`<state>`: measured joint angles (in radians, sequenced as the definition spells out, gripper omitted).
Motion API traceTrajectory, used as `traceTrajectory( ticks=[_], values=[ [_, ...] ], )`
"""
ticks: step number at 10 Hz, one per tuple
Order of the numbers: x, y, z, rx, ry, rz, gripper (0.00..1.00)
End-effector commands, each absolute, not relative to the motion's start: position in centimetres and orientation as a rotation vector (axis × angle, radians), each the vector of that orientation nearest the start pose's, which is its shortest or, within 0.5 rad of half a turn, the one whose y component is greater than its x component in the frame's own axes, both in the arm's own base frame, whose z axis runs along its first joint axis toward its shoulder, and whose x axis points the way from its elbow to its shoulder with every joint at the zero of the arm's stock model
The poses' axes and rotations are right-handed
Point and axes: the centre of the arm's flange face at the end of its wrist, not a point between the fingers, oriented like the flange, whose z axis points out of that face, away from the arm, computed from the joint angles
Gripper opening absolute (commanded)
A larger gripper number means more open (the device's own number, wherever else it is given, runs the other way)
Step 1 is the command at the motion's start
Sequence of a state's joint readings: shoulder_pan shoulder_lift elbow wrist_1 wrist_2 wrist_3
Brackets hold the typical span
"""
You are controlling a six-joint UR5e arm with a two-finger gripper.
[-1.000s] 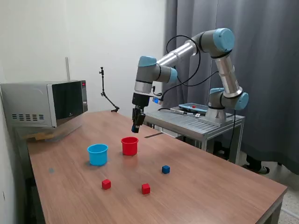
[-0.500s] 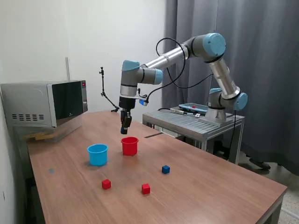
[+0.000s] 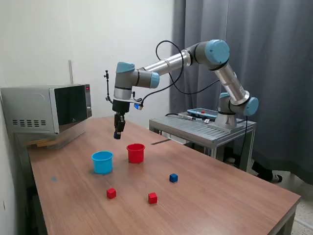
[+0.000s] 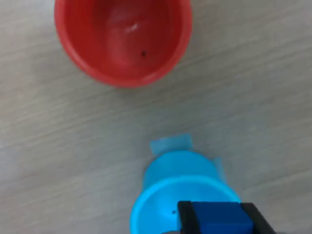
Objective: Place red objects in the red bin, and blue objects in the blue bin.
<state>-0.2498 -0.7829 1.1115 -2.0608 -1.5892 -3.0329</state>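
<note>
Between the jaws of the gripper (image 4: 217, 219), clenched on flat opposite faces (stiff, light), sits a blue cube (image 4: 217, 219), the blue cup (image 4: 161, 204) at its nine o'clock.

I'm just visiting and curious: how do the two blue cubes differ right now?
One blue cube is clamped in the end effector, up in the air above the table; the other blue cube lies free on the table. Both look alike in size and dark blue colour.

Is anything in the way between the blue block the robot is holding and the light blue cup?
Nothing visible. The small dark blue cube sits in the jaws above the round light blue plastic cup, with only open air between them.
</note>
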Motion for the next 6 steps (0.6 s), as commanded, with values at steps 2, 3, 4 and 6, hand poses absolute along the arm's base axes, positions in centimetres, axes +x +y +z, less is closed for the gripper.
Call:
traceTrajectory(
  ticks=[2, 3, 4, 6],
  values=[
    [-81.3, 8.8, 23.5, -1.828, 2.659, 0.216, 0.00],
    [-82.0, 9.0, 23.0, -1.831, 2.659, 0.218, 0.00],
    [-82.5, 9.1, 22.9, -1.850, 2.651, 0.225, 0.00],
    [-83.2, 9.3, 22.0, -1.868, 2.638, 0.226, 0.00]
  ],
)
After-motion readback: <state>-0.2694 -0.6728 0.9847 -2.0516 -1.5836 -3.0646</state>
